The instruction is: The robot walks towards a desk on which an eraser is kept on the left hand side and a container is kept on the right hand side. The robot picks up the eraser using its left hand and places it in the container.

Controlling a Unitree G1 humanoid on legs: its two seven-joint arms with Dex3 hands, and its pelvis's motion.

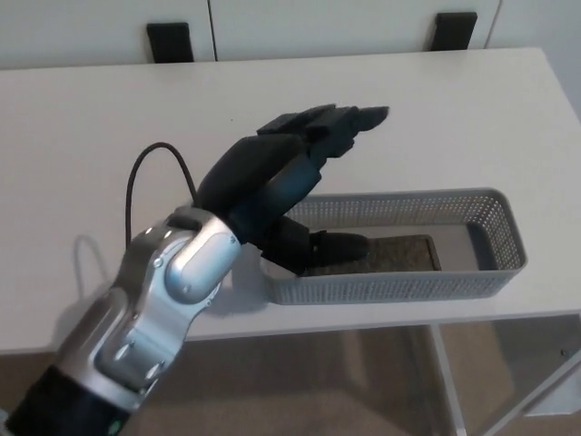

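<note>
Hovering over the left end of the grey mesh container (495, 238), the robot's left hand (277, 186) has its fingers spread and released, grasping nothing. Two thick fingers (349, 123) stretch out flat above the container's far rim, pointing toward the right of the white desk (100, 127), while the thumb (331, 247) reaches down inside the container, near its front wall. The eraser (399, 254) lies flat on the container's floor, a dark slab filling the middle stretch, its left part hidden behind the thumb; whether the thumb touches it cannot be told. The container's right end shows bare floor beyond the eraser. A silver forearm (154, 300) rises from the lower left toward the container, and a thin black cable (136, 182) loops off it above the desk. Behind the container, at the desk's far edge, two black brackets (170, 41) stand against the pale wall.
</note>
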